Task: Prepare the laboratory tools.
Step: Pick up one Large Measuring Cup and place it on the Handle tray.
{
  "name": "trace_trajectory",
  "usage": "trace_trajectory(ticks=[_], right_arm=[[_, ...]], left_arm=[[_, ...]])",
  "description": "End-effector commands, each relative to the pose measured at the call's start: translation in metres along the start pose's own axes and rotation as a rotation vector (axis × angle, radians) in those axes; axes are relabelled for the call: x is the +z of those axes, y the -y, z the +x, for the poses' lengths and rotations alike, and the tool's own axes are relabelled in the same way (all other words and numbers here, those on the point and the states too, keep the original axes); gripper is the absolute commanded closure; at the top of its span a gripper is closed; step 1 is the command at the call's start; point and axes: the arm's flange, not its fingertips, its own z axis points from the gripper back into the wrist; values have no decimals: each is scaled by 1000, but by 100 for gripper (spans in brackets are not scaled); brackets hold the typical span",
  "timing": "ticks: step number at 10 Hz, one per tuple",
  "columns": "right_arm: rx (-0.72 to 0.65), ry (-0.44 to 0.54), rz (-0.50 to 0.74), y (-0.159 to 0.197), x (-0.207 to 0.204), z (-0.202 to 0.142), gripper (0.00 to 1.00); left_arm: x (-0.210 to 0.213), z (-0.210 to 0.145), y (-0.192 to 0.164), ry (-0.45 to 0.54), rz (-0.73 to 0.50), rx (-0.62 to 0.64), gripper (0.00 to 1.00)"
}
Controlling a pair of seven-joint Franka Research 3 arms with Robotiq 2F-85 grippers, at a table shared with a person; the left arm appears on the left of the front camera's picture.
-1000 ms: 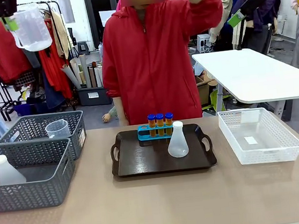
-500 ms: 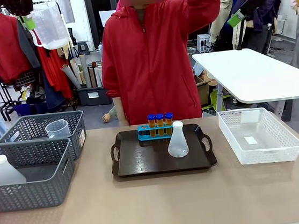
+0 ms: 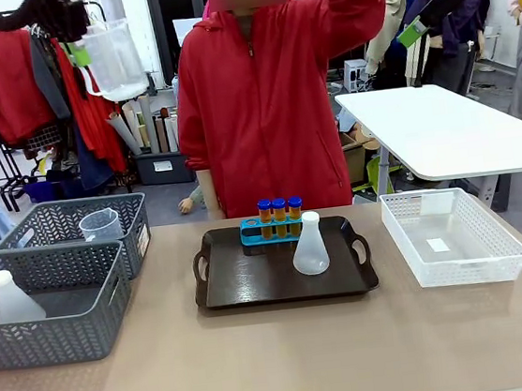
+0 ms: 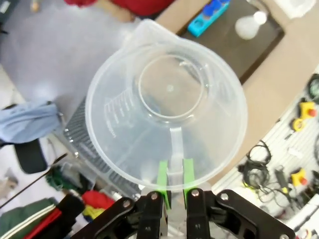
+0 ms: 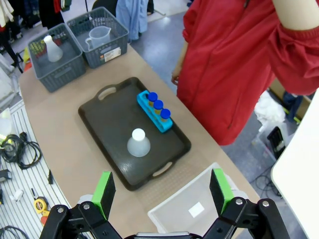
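Beaker [image 3: 116, 61] aloft; tubes [image 3: 279, 210], flask [image 3: 309, 245] on tray [image 3: 242, 278]

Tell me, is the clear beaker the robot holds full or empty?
Empty: looking into the clear plastic measuring beaker, its bottom is bare.

Tan table [image 3: 281, 368] stretched before me toward person's side. Four things sat directly on it, all in far half of tabletop. Dark tray [image 3: 252, 281] with handle at each end lay at middle, near far edge. White mesh basket [image 3: 459, 275] stood to my right of tray, apart from it, slightly askew. On my left, nearer grey basket [image 3: 60, 332] sat by left edge. Farther grey basket [image 3: 47, 223] stood just behind it; whether they touched, I could not tell.
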Motion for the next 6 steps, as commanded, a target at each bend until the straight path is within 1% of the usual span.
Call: trace_trajectory(ticks=[1,3,4,6], right_arm=[[4,3,2,-1,1,1,0],[4,3,2,-1,1,1,0],[4,3,2,-1,1,1,0],[4,3,2,-1,1,1,0]], left_arm=[[-11,-8,19,9,-34,-80,100],[-33,5,39,-23,-89,-124,100],[-42,9,41,-39,-116,-136,100],[-45,10,44,-51,-129,-137,100]])
